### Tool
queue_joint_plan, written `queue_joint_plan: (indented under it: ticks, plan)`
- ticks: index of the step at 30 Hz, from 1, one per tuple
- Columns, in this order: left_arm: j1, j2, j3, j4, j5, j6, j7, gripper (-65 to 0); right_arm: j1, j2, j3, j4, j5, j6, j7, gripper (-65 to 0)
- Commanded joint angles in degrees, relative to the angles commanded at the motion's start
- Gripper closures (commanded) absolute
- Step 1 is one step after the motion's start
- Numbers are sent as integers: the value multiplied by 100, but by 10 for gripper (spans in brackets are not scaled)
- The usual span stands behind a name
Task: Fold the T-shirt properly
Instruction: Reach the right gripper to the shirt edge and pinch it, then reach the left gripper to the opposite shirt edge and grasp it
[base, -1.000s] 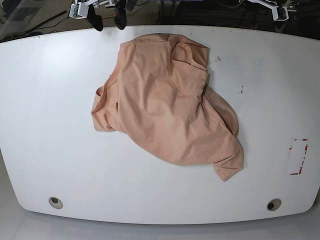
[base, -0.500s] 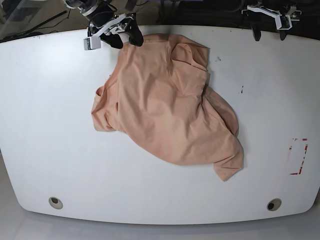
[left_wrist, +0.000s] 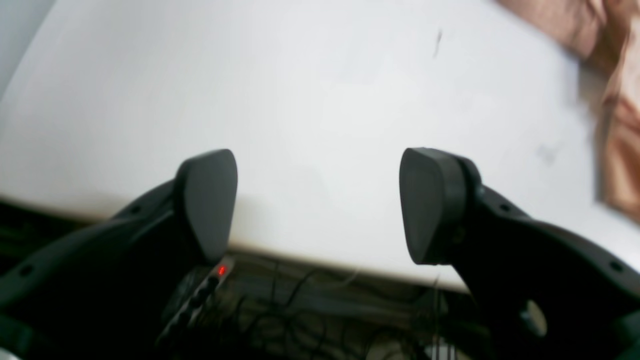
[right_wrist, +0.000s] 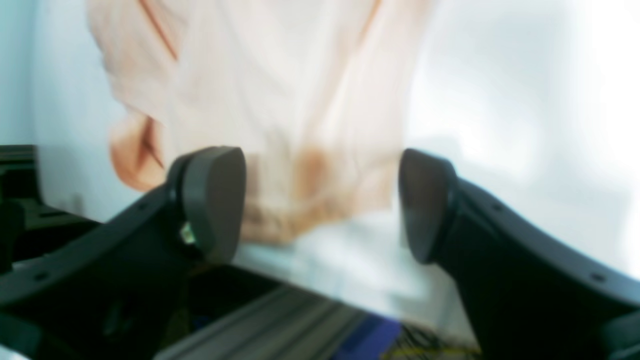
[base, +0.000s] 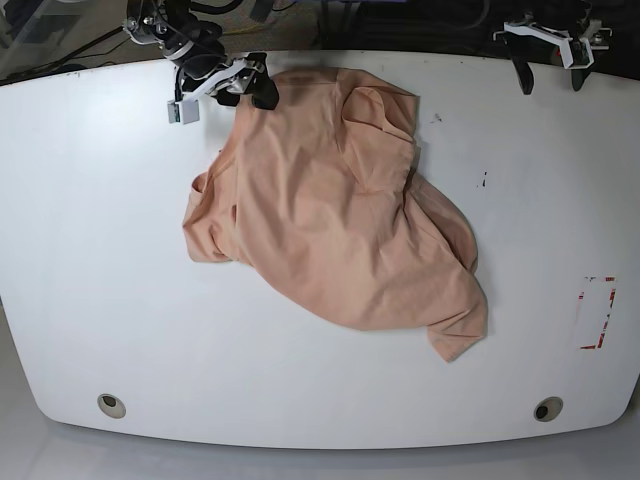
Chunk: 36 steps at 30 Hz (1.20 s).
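Note:
The T-shirt (base: 330, 220) lies crumpled in a peach heap across the middle of the white table (base: 100, 250). One sleeve sticks out at its left and the hem trails to the front right. My right gripper (base: 247, 97) is at the shirt's far-left edge, close to the table's back rim. In the right wrist view the right gripper (right_wrist: 320, 205) is open, with the blurred T-shirt (right_wrist: 280, 100) edge just beyond its fingers. My left gripper (base: 549, 78) hangs open over the table's far right rim. The left gripper (left_wrist: 317, 205) holds nothing, and the T-shirt (left_wrist: 620, 125) shows only at that view's right side.
A red-marked rectangle (base: 598, 312) sits near the table's right edge. Two round holes (base: 111, 405) (base: 547, 409) lie near the front rim. A small dark mark (base: 484, 180) is right of the shirt. Cables hang behind the far edge.
My right gripper has come from behind the table's far edge down to the shirt's far-left corner. My left gripper has dropped slightly at the far right rim. The shirt has not moved.

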Motion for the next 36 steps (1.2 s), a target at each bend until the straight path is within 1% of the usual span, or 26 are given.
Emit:
queue_joint_plan:
  ticks: [2, 6, 7, 8, 10, 13, 14, 15, 18, 21, 22, 25, 27, 31, 33, 34, 36]
  plan:
    - [-123, -9, 0, 9, 0, 0, 167, -471, 105, 0, -26, -97, -9, -62, 0, -458]
    - [-255, -9, 0, 9, 0, -9, 255, -471, 290, 0, -35, -316, -9, -62, 0, -452]
    - [-290, -9, 9, 9, 0, -9, 264, -471, 325, 0, -35, -352, -9, -62, -9, -433]
    - [-325, -9, 9, 9, 0, -9, 264, -471, 360, 0, -62, -396, -9, -62, -9, -396]
    - [-413, -9, 9, 9, 0, -9, 264, -471, 396, 0, -123, -413, -9, -62, -9, -296]
    - [-598, -9, 9, 18, 0, -9, 273, -471, 396, 0, -149, -396, -9, -62, -9, -75]
    - [-659, -9, 9, 26, 0, -9, 273, -471, 396, 0, -149, -396, -9, -62, -9, -22]
    - [-721, -9, 9, 35, 0, 0, 273, -471, 396, 0, -149, -396, -9, -62, -9, -5]
    - [-1020, -9, 9, 35, 0, 0, 273, -471, 387, 0, -149, -325, -9, -44, 0, -3]
    - [-1380, -9, 26, 18, 9, 0, 281, -471, 334, 18, -141, -53, -9, -26, 0, -2]
    - [-1574, -9, 35, 9, 9, 0, 352, -471, 255, 35, -132, 97, -9, -26, 0, -2]
    - [-2057, 0, 35, 18, 9, 0, 905, -471, 97, 220, -123, 457, -18, -18, 0, 0]
    - [-2620, 9, 0, 9, 9, 9, 1459, -471, 18, 396, -105, 730, -18, -18, 0, 0]
    - [-3473, 9, 0, -26, 18, 18, 2321, -471, -149, 721, 97, 870, 9, -9, 0, 0]
    - [-3842, 9, 0, -26, 18, 18, 2743, -472, -176, 809, 264, 897, 18, 0, 0, 0]
    - [-4088, 18, 0, -70, 9, 18, 2954, -472, -185, 835, 360, 897, 18, 70, 0, 0]
    - [-4519, 18, 0, -202, 9, 18, 3314, -474, -185, 897, 580, 897, 18, 299, -9, 0]
